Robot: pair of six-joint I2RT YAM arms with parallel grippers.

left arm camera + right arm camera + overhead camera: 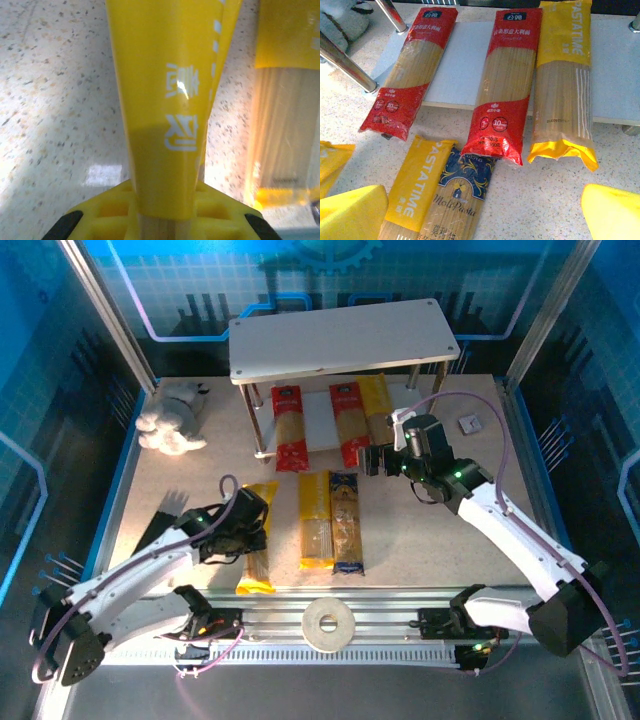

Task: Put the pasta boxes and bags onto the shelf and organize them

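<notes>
Tape roll (328,625) sits on the near rail, not part of the job. L gripper (250,523) is low over the table (440,540), and in the left wrist view its fingers (107,212) look clamped on the near end of the left yellow pack (170,100), which is being lifted off the tabletop, so I judge this to be the pick step for pack no. 4. Just beside it to the right lies the middle yellow pack (316,520), and touching that one's right side is the blue pack (347,525); both lie flat, lengthwise, w/ no gripper on them. R gripper (372,460) hovers past these, just in front of the shelf (255,375), w/ fingers (350,210) apart and nothing between them. On the lower board (465,65): left red pack (410,70), right red pack (507,80) and shelved yellow pack (565,80), all three w/ near ends hanging over the front edge. Left red pack is skewed vs. the other two, w/ a gap between it and the right red pack. Tally: 3 of 6 shelved, approx. half done. Left to do: 3 packs to place, then prob. push the shelved ones deeper and square up the row. Upper board (345,340) sits above. Plush toy (172,422) at far left, not involved.
</notes>
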